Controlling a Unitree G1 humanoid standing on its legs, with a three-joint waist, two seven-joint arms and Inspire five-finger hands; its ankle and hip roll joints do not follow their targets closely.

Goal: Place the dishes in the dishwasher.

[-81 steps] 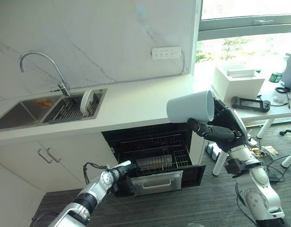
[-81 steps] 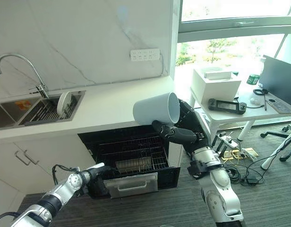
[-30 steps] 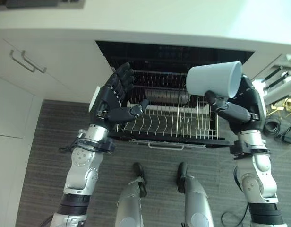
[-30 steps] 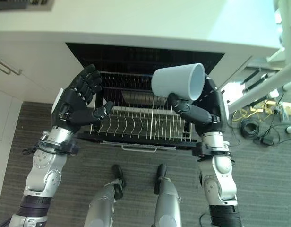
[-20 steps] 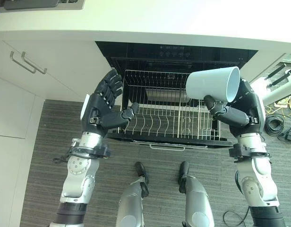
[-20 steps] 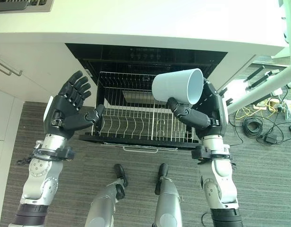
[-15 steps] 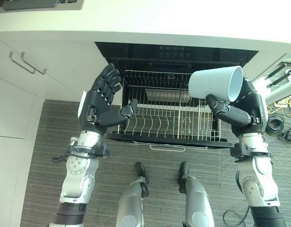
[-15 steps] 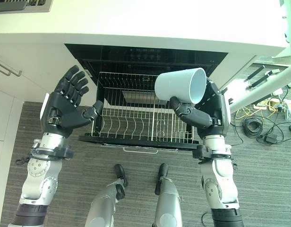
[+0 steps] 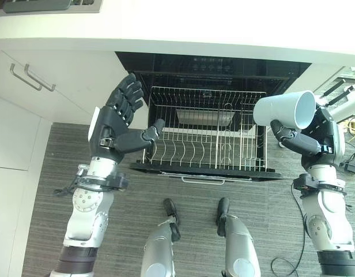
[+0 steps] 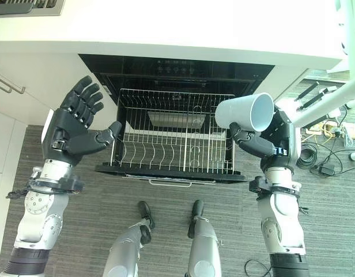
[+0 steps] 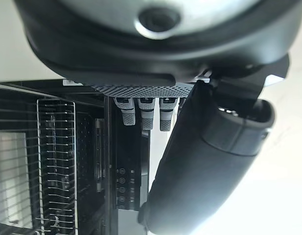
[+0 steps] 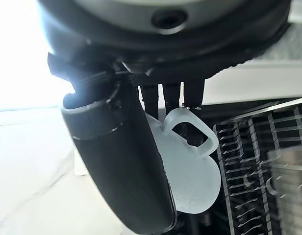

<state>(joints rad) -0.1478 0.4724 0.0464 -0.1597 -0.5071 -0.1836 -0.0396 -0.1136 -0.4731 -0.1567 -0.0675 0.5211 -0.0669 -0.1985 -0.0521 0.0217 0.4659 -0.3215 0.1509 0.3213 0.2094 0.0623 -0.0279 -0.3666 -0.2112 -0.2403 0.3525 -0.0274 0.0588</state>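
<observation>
Left eye view, mug: a pale mug (image 9: 284,109) was held on its side in the right hand (image 9: 311,140), thumb and fingers wrapped around it, off the right end of the rack, presumably kept clear for lowering in.
Left eye view, rack: the wire rack (image 9: 206,135) was pulled out of the dishwasher (image 9: 212,66) below the tabletop (image 9: 177,26); a pale panel showed through the wires from below, the tines bare.
Right eye view, left hand: the left hand (image 10: 71,130) was raised left of the rack, spread and holding nothing.
Left wrist view: straight fingers (image 11: 146,111) were seen beside the rack.
Right wrist view: the mug's handle (image 12: 188,132) was seen past the thumb.
</observation>
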